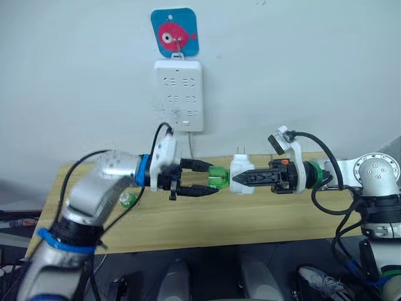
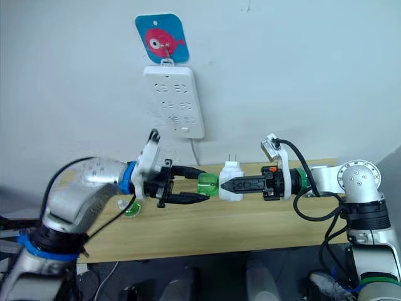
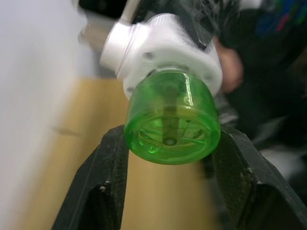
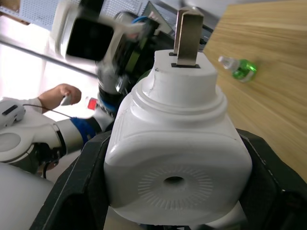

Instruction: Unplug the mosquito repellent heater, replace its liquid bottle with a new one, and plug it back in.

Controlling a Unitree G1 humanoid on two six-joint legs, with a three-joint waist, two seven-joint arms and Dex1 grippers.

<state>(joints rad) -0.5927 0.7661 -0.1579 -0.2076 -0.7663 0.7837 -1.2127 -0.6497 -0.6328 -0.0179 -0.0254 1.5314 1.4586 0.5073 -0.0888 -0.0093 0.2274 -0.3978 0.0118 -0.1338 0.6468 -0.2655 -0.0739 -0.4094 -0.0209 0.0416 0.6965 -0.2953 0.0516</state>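
Two grippers: meeting above the bench (image 1: 263, 219)
Right fingers (image 4: 72, 191): clamped on mosquito repellent heater (image 1: 241, 174)
Left fingers (image 3: 103, 177): gripping green bottle (image 1: 217, 178), touching heater's left side

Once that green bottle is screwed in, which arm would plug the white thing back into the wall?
Probably the right. Its gripper already clamps the heater, prongs up, below the wall strip. The left gripper holds only the green bottle.
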